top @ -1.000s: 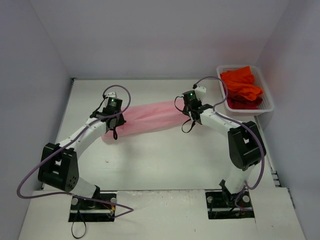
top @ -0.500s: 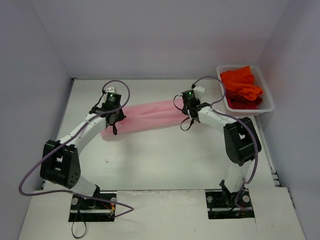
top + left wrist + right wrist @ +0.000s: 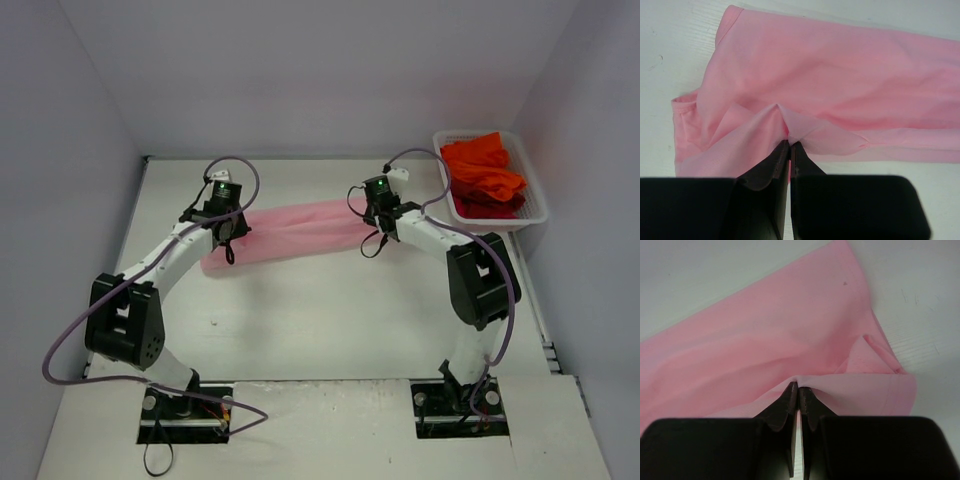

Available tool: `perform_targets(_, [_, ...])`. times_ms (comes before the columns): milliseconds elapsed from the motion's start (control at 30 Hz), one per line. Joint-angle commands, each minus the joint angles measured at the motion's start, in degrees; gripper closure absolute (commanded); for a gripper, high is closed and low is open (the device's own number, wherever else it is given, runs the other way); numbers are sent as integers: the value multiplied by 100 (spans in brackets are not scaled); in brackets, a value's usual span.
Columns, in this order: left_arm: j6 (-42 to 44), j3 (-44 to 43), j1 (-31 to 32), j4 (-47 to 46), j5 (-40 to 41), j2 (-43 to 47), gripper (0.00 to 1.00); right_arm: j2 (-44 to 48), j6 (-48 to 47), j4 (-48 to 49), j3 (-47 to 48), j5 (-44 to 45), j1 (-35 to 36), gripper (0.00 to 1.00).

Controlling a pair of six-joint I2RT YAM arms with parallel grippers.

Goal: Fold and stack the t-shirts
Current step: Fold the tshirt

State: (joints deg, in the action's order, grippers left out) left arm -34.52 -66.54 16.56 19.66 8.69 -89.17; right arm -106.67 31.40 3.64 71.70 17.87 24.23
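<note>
Early stage of the job. Pinches the pink t-shirt at both ends. Clamps a raised ridge of cloth near its left end with the left gripper, jaws pressed hard together on the fabric. Clamps a matching ridge near its right end with the right gripper, jaws likewise pressed together with cloth between them.

Holds the garment drawn out as a long narrow band across the far middle of the table, spanning from one wrist to the other and lying on the surface along most of its length. Appears doubled over lengthwise in the wrist views, though hard to tell how many layers from these angles. Shows no crosswise fold yet and no compact packet. Has nothing set down as the base of a stack.

Leaves the orange-red t-shirts heaped and crumpled in the white basket at the far right, apart from the pink one but close beside the right arm.

Judged from this: one garment partway through its fold, none finished. Remaining: complete the pink fold, set it down flat, then lift out, spread, fold and stack each orange-red one in turn. Most of the work ahead.
</note>
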Motion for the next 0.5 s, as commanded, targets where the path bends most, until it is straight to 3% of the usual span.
perform_targets(0, [112,-324,-74,-94,-7,75,100,6,-55,137,265,94,-94,100])
perform_targets(467, [191,-579,-170,-76,-43,-22,100,-99,-134,111,467,41,-173,100])
